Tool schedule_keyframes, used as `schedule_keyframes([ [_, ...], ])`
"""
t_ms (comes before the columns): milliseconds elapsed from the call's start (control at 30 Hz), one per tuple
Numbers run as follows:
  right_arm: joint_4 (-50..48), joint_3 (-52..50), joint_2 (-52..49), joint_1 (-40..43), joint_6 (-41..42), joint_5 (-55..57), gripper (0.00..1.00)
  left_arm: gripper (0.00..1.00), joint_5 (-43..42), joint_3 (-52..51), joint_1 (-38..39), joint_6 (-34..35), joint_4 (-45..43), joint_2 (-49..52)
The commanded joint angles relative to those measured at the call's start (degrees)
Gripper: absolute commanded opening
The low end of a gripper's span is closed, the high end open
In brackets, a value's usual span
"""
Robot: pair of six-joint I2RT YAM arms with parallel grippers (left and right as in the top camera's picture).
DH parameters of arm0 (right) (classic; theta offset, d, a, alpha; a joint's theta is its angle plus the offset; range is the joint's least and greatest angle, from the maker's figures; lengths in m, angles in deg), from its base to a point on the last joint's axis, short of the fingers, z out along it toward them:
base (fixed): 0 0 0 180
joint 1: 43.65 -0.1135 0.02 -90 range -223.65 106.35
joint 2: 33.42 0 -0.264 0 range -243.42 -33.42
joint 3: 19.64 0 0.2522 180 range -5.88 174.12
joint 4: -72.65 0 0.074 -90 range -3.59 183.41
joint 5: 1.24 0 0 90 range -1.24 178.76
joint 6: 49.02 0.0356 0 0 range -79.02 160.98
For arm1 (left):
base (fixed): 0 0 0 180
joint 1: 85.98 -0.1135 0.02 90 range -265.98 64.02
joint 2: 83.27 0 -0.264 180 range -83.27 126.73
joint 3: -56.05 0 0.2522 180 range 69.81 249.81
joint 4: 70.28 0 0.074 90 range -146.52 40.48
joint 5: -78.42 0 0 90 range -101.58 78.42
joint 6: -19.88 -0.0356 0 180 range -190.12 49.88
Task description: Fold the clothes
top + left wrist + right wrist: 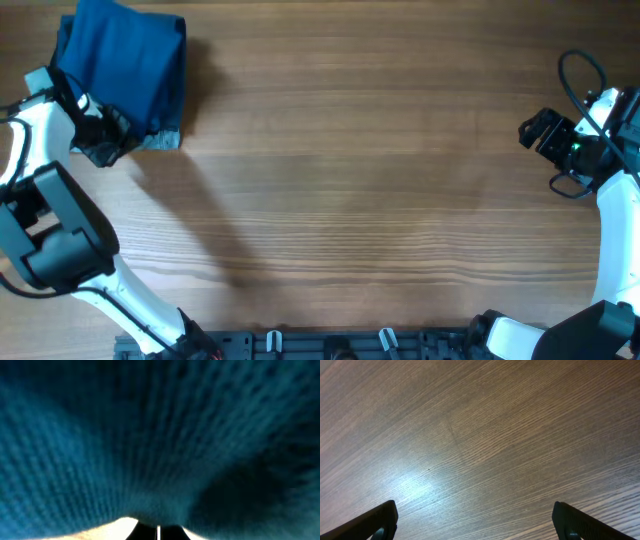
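Observation:
The clothes (125, 65) lie as a folded blue bundle at the table's far left corner. My left gripper (103, 140) is at the bundle's near left edge, its tips up against the fabric. In the left wrist view, blurred blue fabric (150, 435) fills almost the whole picture. The left gripper (158, 529) shows as two dark fingers shut together with only a thin bright slit between them; no fabric shows in that slit. My right gripper (535, 130) hovers at the far right, away from the clothes. It stands open (475, 522) over bare wood with nothing between its fingers (380, 521).
The wooden table (350, 200) stretches between the two arms. A dark rail with clips (330, 345) runs along the near edge. The left arm's base (229, 344) stands at the near left, and the right arm's cables (580, 75) loop at the far right.

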Motion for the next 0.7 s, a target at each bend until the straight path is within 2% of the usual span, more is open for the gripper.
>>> schedule_keyframes([
  [0, 0.00, 0.52, 0.22, 0.02, 0.11, 0.59, 1.00, 0.04, -4.61, 0.11, 0.26, -1.79, -2.19, -2.84],
  [133, 0.00, 0.50, 0.22, 0.02, 0.11, 0.57, 1.00, 0.04, -7.82, 3.23, 0.28, -1.33, -4.76, -12.68],
  [233, 0.00, 0.50, 0.22, 0.02, 0.11, 0.59, 1.00, 0.06, -10.84, 3.76, 0.28, 2.12, -12.00, -20.48],
  [333, 0.00, 0.52, 0.22, 0.02, 0.11, 0.59, 1.00, 0.07, -10.78, 3.76, 0.28, 6.78, -19.98, -22.84],
  [400, 0.00, 0.50, 0.22, 0.02, 0.11, 0.59, 1.00, 0.07, -10.78, 3.74, 0.63, 9.29, -26.18, -21.42],
  [533, 0.00, 0.52, 0.22, 0.02, 0.11, 0.59, 1.00, 0.09, -10.75, 3.74, 1.97, 9.42, -34.36, -14.53],
  [667, 0.00, 0.50, 0.22, 0.02, 0.13, 0.59, 1.00, 0.06, -8.87, 3.74, 2.10, 9.92, -44.44, -4.50],
])
